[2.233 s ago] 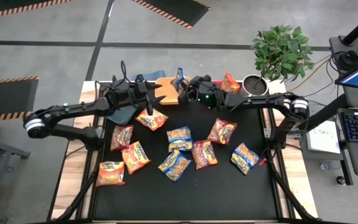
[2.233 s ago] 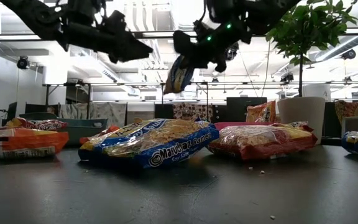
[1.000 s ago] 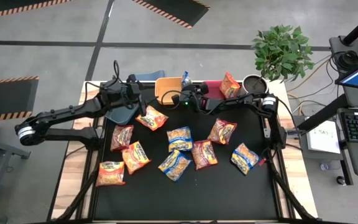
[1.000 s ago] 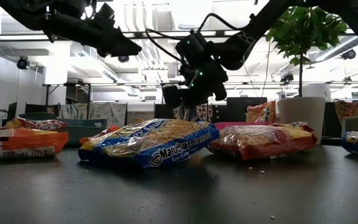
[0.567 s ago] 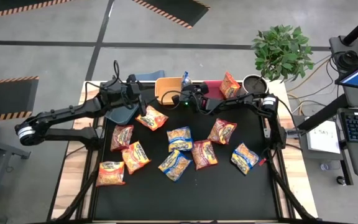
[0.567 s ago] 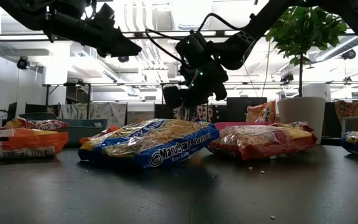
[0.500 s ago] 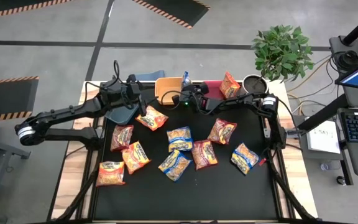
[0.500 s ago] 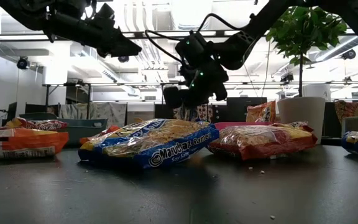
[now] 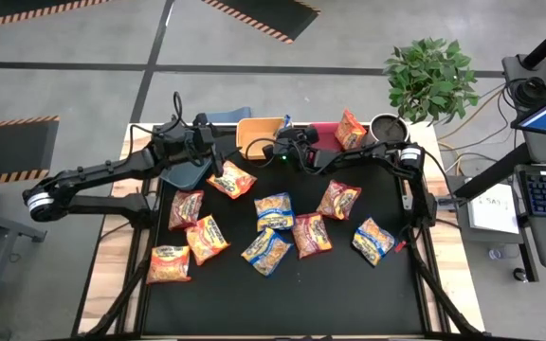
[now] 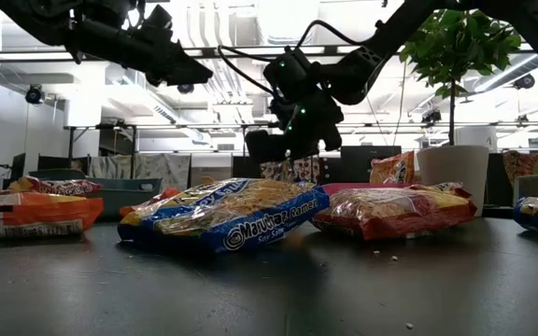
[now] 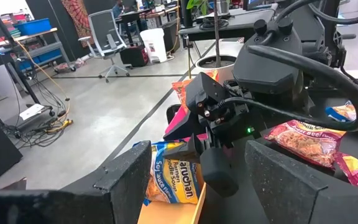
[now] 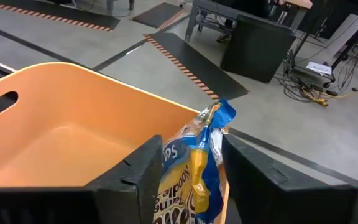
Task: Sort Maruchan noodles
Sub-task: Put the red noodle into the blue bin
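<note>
Right gripper (image 12: 188, 171) sits at the far edge of the table over the yellow-orange bin (image 12: 61, 124), fingers spread slightly apart with a blue-trimmed Maruchan packet (image 12: 197, 168) standing upright between them. In the right wrist view the packet's crimped top pokes up between the two fingers; whether the pads actually press it cannot be told. From the left wrist view the same packet (image 11: 173, 180) leans at the bin's far end, partly inside. The bin interior is otherwise bare, with open room toward its handle slot.

Left gripper (image 9: 218, 163) hangs above the table's far left, fingers wide, gripping nothing, just beside an orange-trimmed packet (image 9: 231, 178) and well clear of the right arm.

Remaining packets lie flat on the black mat (image 9: 349, 294): nine spread across the middle, and one (image 9: 351, 128) upright in the red bin (image 9: 322, 130). The mat's near half is open.

Change against half a second ago: the right gripper's fingers have parted and the blue packet has dropped slightly lower into the bin. Left arm unchanged.
</note>
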`<state>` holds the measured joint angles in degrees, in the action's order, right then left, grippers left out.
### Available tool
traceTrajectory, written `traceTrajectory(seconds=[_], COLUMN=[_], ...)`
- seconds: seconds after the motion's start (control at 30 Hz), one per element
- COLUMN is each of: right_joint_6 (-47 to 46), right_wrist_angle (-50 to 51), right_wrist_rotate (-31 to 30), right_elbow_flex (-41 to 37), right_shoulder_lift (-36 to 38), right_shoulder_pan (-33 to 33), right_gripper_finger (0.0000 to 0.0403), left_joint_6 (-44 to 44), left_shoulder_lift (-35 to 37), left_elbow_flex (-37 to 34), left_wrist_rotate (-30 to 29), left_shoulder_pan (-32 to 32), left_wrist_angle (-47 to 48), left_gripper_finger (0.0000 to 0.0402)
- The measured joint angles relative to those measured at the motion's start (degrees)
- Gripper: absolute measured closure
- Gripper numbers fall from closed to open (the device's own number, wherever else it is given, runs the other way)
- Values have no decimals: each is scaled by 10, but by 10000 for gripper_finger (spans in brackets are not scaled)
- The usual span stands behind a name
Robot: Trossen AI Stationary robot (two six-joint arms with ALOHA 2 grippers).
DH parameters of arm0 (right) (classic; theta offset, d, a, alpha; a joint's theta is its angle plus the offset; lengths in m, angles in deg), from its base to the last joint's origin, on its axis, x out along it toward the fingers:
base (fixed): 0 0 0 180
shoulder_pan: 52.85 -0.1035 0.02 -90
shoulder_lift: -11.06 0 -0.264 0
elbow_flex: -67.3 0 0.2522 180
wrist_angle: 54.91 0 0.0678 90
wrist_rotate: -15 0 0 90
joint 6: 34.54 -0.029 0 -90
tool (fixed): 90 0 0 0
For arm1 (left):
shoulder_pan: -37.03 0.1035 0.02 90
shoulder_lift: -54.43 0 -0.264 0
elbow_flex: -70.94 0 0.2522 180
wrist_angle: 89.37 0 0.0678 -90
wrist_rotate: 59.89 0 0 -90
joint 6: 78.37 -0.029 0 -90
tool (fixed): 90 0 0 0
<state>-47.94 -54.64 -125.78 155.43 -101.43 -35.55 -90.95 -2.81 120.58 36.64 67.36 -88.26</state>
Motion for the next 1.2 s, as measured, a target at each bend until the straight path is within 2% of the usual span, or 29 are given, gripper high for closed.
traceTrajectory(seconds=[0.2, 0.47, 0.53, 0.7, 0.77, 0.93, 1.1, 1.2], right_joint_6=[5, 6, 12, 49, 58, 87, 129, 145], right_wrist_angle=[25, 141, 170, 211, 210, 184, 90, 43], right_wrist_rotate=[1, 12, 51, 238, 284, 302, 305, 327], right_elbow_flex=[7, 25, 26, 5, -14, -82, -172, -222], right_shoulder_lift=[29, 98, 118, 165, 180, 216, 246, 266], right_shoulder_pan=[-2, -18, -23, -35, -41, -63, -81, -82], right_gripper_finger=[224, 220, 223, 232, 237, 249, 260, 265], left_joint_6=[-3, -5, -5, -4, -4, 29, 69, 88], left_shoulder_lift=[0, 0, -2, -14, -20, -36, -56, -69], left_elbow_flex=[0, 0, 0, 0, 0, 0, 0, 0], left_wrist_rotate=[0, 0, 0, 0, 0, 1, 1, 1], left_shoulder_pan=[0, 0, 0, 0, -1, -4, -30, -61], left_wrist_angle=[2, 5, 5, 4, 3, 4, 35, 61], left_gripper_finger=[159, 159, 159, 159, 159, 159, 159, 159])
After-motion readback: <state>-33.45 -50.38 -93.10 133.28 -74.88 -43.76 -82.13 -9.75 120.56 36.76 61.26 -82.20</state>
